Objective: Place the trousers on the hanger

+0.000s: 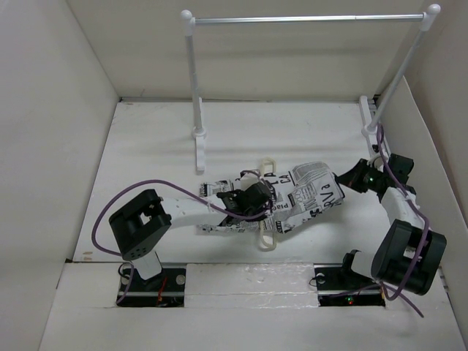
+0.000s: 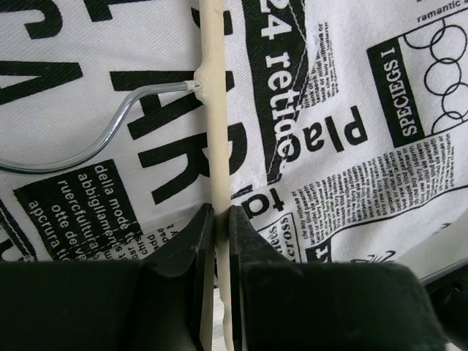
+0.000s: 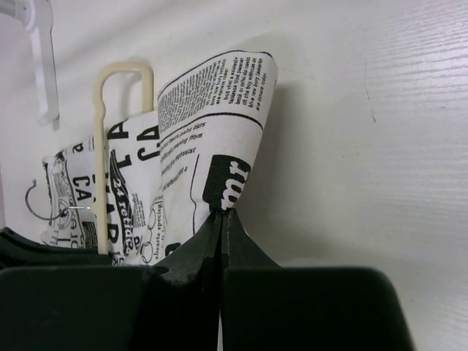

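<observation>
your left gripper point(image 2: 222, 219) is pinched on the cream bar of the hanger point(image 2: 214, 117), which lies on the trousers point(image 2: 351, 88). your right gripper point(image 3: 221, 218) nips a raised fold of the trousers, mid table point(image 1: 146, 139), nearer its right edge.

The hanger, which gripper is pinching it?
The left gripper: it is shut on the cream hanger, on its thin bar. The right gripper pinches the newspaper-print trousers instead.
</observation>
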`<move>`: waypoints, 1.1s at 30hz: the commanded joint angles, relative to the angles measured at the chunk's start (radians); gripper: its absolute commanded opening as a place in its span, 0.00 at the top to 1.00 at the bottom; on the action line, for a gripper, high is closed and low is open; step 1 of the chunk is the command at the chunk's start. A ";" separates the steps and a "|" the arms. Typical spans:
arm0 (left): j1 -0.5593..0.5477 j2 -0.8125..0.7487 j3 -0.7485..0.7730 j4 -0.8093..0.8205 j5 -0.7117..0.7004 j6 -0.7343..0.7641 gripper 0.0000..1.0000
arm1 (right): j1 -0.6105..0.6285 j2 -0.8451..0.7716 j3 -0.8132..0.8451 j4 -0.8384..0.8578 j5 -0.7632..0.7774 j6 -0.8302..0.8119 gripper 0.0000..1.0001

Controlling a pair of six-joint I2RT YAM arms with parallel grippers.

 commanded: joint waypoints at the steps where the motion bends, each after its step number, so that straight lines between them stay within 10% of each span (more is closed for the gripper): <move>1: -0.015 -0.024 0.023 -0.152 0.005 0.031 1.00 | 0.011 0.012 0.041 0.097 0.010 0.010 1.00; 12: -0.015 0.000 0.149 -0.183 -0.098 -0.055 1.00 | 0.011 -0.142 -0.131 -0.014 0.122 -0.038 0.98; 20: -0.015 -0.081 0.182 -0.302 -0.187 -0.139 1.00 | 0.032 -0.237 -0.070 -0.112 0.170 -0.038 0.45; 33: -0.072 -0.049 0.209 -0.327 -0.265 -0.160 1.00 | 0.457 -0.086 0.129 -0.111 0.513 -0.084 0.25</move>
